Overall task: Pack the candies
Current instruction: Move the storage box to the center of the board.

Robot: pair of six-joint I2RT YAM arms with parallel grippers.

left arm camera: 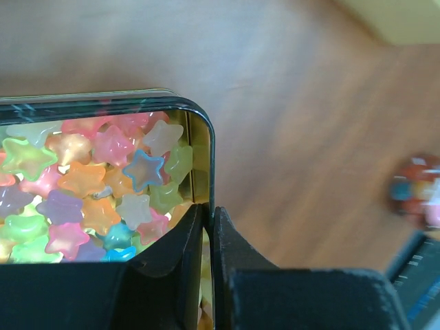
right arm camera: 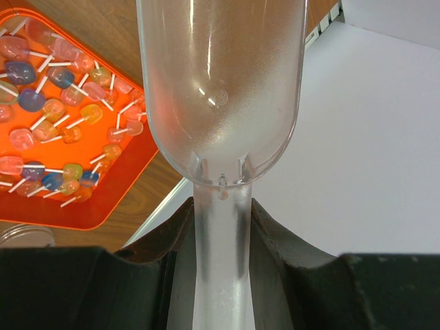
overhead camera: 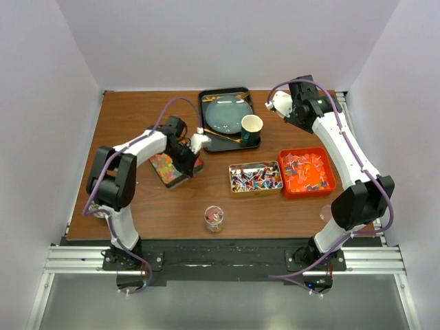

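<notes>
- While nipping the right-hand wall of the black-rimmed tin [left arm camera: 205, 137], left gripper [left arm camera: 208, 214] pressed together at the lower centre of the left wrist view.
- Pastel star candies [left arm camera: 103, 185] heaped inside it, left half of the frame.
- Clamped on the handle of a clear scoop [right arm camera: 220, 89], right gripper [right arm camera: 221, 206], bowl toward the top edge.
- Lollipops [right arm camera: 55, 103] in an orange tray [right arm camera: 89, 214], upper left there.
- Wrapped candies [overhead camera: 256, 179] in a gold tin [overhead camera: 232, 180], centre from above; small clear cup [overhead camera: 214, 218] below, holding a few sweets.

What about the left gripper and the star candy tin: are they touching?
Touching. Left wrist view: the left gripper pinches the wall of the star candy tin.
</notes>
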